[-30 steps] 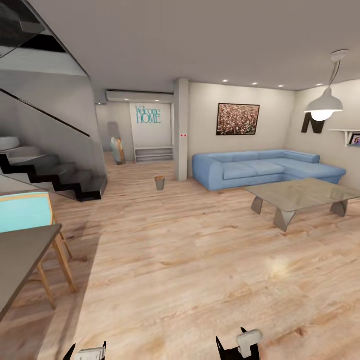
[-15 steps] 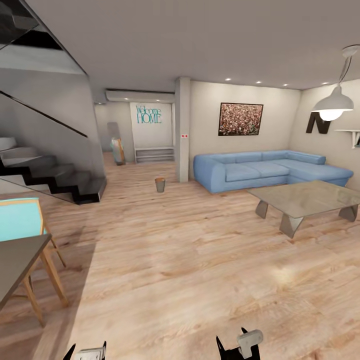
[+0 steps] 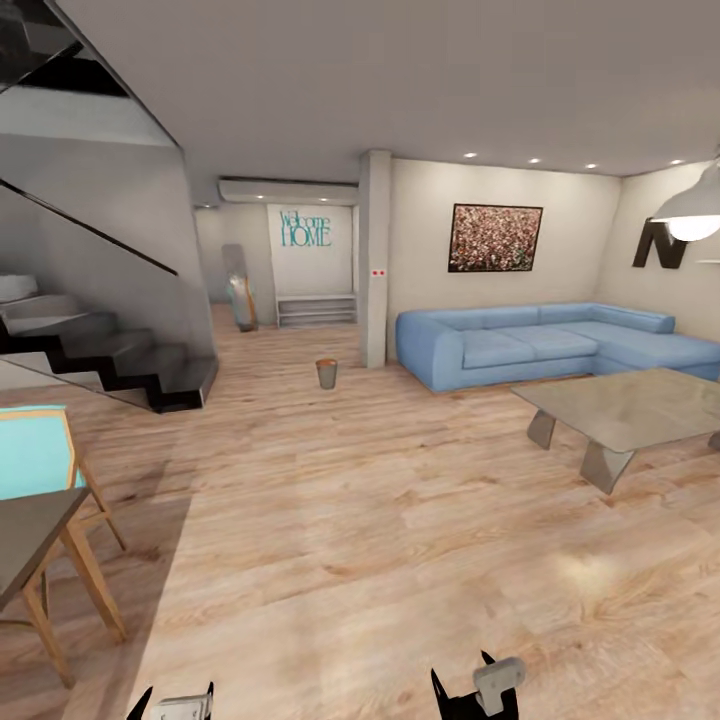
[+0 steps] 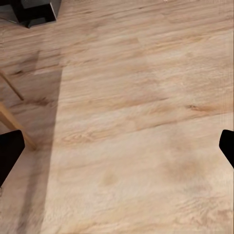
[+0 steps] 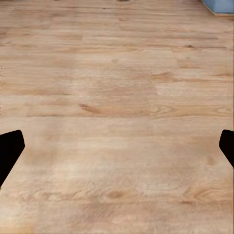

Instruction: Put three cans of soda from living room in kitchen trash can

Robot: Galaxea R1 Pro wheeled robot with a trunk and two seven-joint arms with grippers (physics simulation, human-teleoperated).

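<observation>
Open-plan room seen from the robot's head, read left to right. At the left edge, a grey worktop (image 3: 30, 540) on wooden legs and a turquoise chair (image 3: 35, 452) are both cut off by the frame; behind them rises a dark staircase (image 3: 110, 360). Mid-floor, near the pillar (image 3: 375, 260), stands the tash can (image 3: 327, 373), small, grey-sided, brown-rimmed, upright and well apart from the robot. Further right lie the blue sofa (image 3: 540, 345) and the low glass table (image 3: 630, 405), its right end cropped. No can of soda is discernible, and the bin's interior is too distant to read, so the task appears to be at its start, with all three cans left to fetch. The left gripper (image 4: 117, 151) and right gripper (image 5: 117, 151) hang over bare wood floor (image 3: 380, 560), fingers spread wide and holding nothing.
</observation>
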